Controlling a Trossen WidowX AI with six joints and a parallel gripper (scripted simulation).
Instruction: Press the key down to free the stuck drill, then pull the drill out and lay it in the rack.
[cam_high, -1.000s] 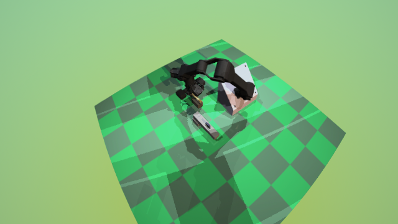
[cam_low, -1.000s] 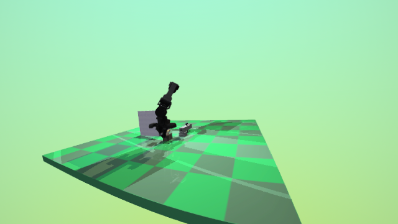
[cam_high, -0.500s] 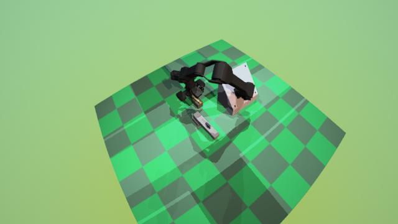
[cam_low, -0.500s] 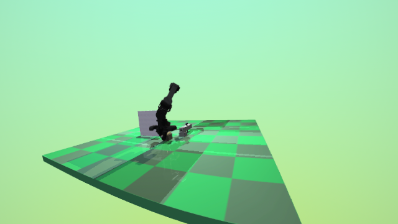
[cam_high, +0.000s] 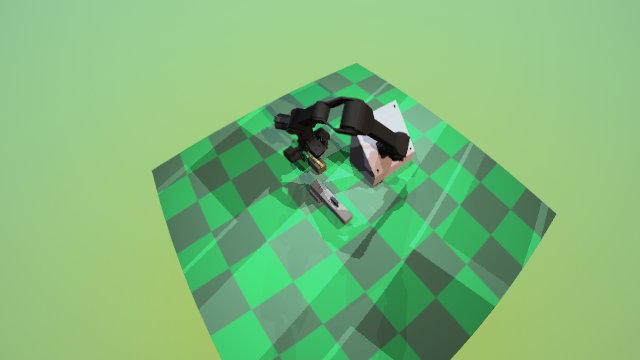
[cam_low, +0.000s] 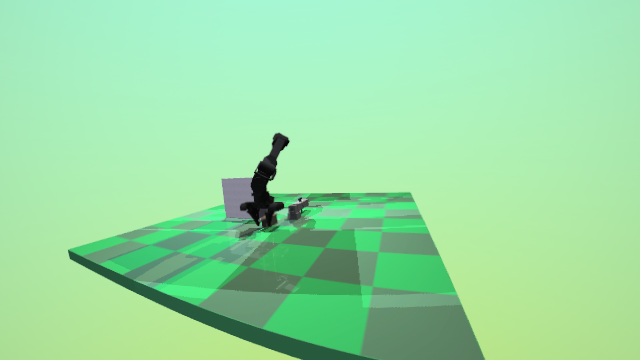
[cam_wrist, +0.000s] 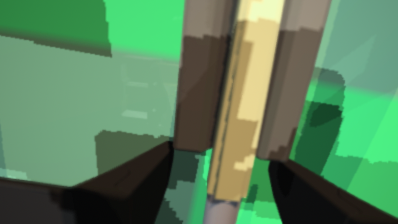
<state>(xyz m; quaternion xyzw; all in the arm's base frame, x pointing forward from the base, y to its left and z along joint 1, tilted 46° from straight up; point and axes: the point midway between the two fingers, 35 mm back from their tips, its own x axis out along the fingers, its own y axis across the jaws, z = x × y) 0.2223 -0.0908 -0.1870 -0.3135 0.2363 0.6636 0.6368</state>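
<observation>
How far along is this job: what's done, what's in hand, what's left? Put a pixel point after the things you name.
Looks done: the drill (cam_high: 316, 160) (cam_wrist: 250, 100) is out of the grey block (cam_high: 341, 211) (cam_low: 298, 208) and lies between the walls of the rack (cam_high: 318, 169) (cam_low: 273, 220) (cam_wrist: 200, 100).
In hand: nothing; the end effector (cam_high: 308, 157) (cam_low: 265, 219) (cam_wrist: 222, 155) is open around the drill's end.
Left: probably just backing away; full seating is unclear.

Hard-edged shadows, pale streaks, soft wrist view
</observation>
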